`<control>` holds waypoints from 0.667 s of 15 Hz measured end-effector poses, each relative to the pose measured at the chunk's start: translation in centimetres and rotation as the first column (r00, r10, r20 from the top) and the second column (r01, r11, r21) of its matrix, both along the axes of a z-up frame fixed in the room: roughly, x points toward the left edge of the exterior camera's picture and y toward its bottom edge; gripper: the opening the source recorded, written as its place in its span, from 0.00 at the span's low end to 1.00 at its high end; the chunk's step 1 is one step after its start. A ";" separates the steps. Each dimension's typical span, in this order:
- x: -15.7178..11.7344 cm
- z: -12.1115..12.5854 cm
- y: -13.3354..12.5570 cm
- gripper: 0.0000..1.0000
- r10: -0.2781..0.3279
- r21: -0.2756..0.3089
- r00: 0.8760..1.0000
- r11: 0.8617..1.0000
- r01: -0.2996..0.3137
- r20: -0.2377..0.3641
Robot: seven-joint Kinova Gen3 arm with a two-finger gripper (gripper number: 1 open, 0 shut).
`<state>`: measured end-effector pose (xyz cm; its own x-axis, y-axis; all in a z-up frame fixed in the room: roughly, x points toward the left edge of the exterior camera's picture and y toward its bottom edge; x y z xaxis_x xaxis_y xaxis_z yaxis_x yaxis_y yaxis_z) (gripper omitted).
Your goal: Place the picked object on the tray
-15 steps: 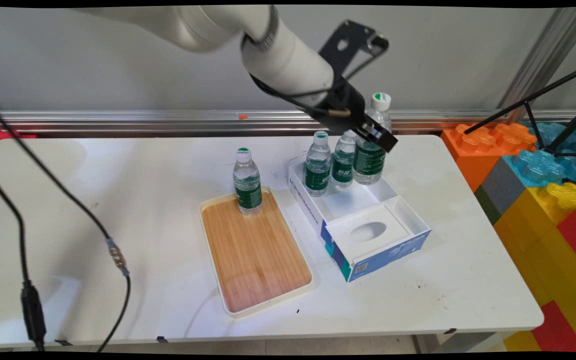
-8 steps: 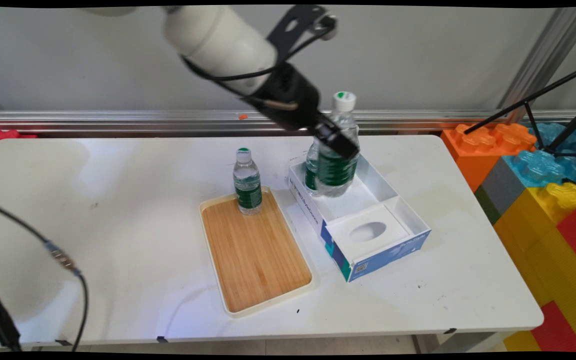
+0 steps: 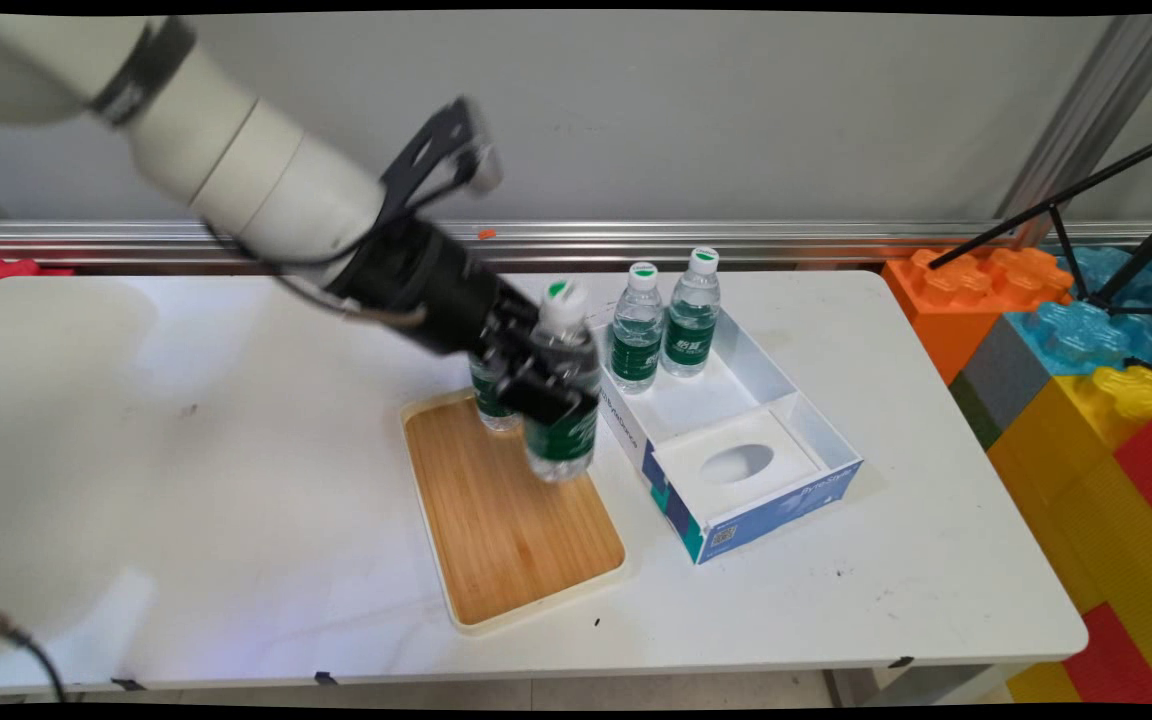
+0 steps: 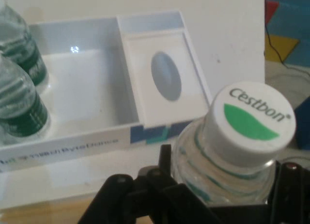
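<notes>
One water bottle [image 3: 563, 400] gripped by end effector [image 3: 533, 375] | above wooden tray [image 3: 511, 510] | beside box [image 3: 726, 440]

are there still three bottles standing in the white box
No, only two bottles stand in the white box; the gripper holds a third bottle over the wooden tray.

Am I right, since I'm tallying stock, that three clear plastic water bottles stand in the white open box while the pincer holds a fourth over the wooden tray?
Not quite: two clear plastic water bottles stand in the white open box, as the main view shows. The pincer does hold another bottle over the wooden tray.
</notes>
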<state>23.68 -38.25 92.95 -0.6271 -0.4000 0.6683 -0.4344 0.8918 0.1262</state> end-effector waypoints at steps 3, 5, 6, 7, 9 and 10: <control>0.8 -3.1 1.0 0.00 -0.038 -0.034 0.999 0.999 0.038 0.008; 0.6 -5.1 1.1 0.00 -0.053 -0.053 0.999 0.997 0.054 0.011; 0.6 -5.7 1.1 0.00 -0.056 -0.057 0.998 0.997 0.057 0.013; 0.4 -6.6 1.1 0.00 -0.060 -0.062 0.998 0.996 0.061 0.015; 0.0 -8.6 0.9 0.00 -0.067 -0.070 0.998 0.995 0.068 0.018; -0.1 -9.4 1.0 0.00 -0.068 -0.070 0.997 0.995 0.069 0.019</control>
